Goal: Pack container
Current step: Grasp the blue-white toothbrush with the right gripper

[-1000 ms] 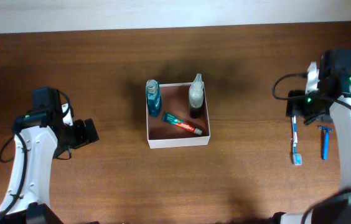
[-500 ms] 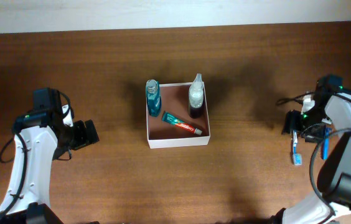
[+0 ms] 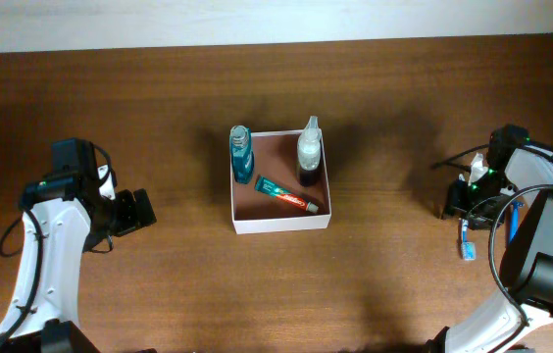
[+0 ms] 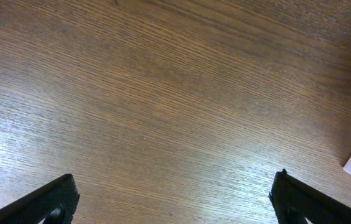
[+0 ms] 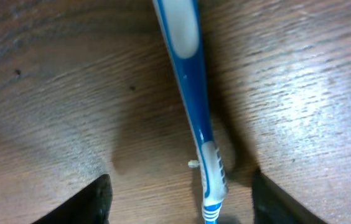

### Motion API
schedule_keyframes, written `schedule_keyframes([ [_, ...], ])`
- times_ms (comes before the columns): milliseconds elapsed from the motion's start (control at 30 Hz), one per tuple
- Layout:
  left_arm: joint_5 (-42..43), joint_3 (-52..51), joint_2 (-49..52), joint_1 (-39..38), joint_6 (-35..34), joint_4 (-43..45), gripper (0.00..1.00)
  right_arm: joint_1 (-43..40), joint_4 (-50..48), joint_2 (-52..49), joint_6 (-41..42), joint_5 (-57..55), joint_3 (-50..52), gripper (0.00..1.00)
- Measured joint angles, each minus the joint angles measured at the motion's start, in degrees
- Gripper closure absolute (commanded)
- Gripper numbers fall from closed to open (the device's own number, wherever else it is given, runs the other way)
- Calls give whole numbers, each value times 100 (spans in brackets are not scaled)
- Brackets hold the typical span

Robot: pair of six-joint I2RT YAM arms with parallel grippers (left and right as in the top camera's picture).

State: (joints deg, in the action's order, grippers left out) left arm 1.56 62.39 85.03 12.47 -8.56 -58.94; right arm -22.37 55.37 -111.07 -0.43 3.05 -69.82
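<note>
Far left, the left gripper (image 3: pixel 137 210) hovers over the table (image 3: pixel 159 98), fingers spread wide, empty; mid-table, the container (image 3: pixel 281 225) holds a blue bottle (image 3: pixel 242 157), a white bottle (image 3: pixel 309 149) and a toothpaste tube (image 3: pixel 286 196). Far right, the right gripper (image 5: pixel 178 199) straddles a blue toothbrush (image 5: pixel 191 93), fingers wide apart, gripping nothing.

Wooden table (image 3: pixel 159 118) with white container (image 3: pixel 281 225), blue toothbrush (image 5: pixel 191 93), blue razor (image 3: pixel 512 224)

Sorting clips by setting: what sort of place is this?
Probably a robotics lab bench, not a bathroom: a left arm and right arm flank a wooden table, with a toothpaste tube in a white container and a toothbrush lying loose.
</note>
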Motion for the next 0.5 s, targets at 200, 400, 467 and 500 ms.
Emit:
schedule_keyframes([
  [200, 0, 0, 0, 0, 0, -17, 1, 0, -11, 0, 39, -35, 22, 72],
  [400, 0, 0, 0, 0, 0, -15, 1, 0, -15, 0, 17, -39, 31, 85],
  [467, 0, 0, 0, 0, 0, -17, 1, 0, -17, 0, 17, -37, 31, 88],
  [500, 0, 0, 0, 0, 0, -15, 1, 0, -17, 0, 24, -35, 31, 90],
])
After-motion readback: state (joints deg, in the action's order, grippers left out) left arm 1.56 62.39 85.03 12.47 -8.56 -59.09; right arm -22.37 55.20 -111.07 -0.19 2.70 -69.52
